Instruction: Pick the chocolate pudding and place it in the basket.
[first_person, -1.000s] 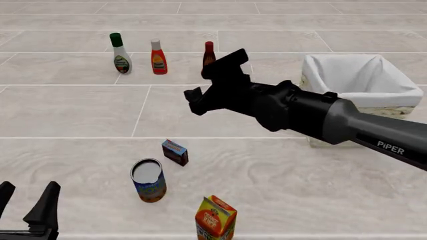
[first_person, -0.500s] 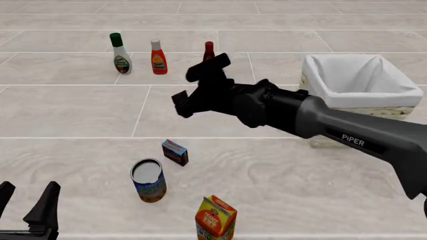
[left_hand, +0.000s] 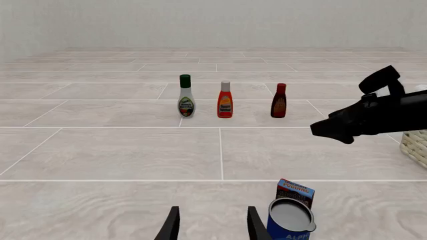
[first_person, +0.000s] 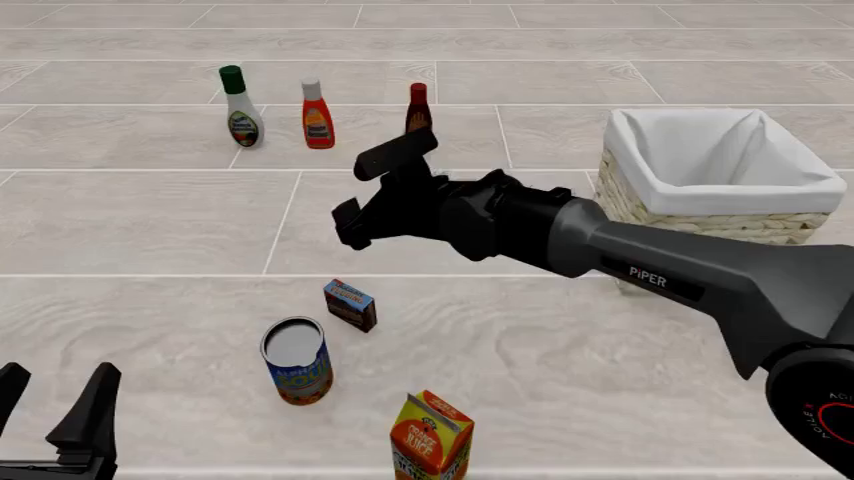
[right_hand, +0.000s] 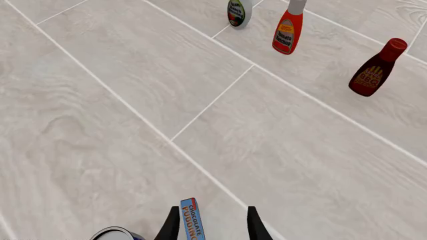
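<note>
Tabletop — basket (first_person: 747, 215), only white lining

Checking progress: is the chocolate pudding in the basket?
No, the chocolate pudding stands on the table beside the can, far from the basket.

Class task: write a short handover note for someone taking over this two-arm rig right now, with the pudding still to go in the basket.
Right gripper: open, empty, in the air above the table, beyond the pudding and reaching toward it.
Left gripper: open, empty, low at the near left edge, away from everything.
Pudding: on the table, untouched, just behind the can; a juice carton stands nearer the camera.
Basket: far right, only its white lining visible inside.
Done: nothing picked yet.
Left: lower the right gripper onto the pudding, grasp, carry it right, release in the basket.
</note>
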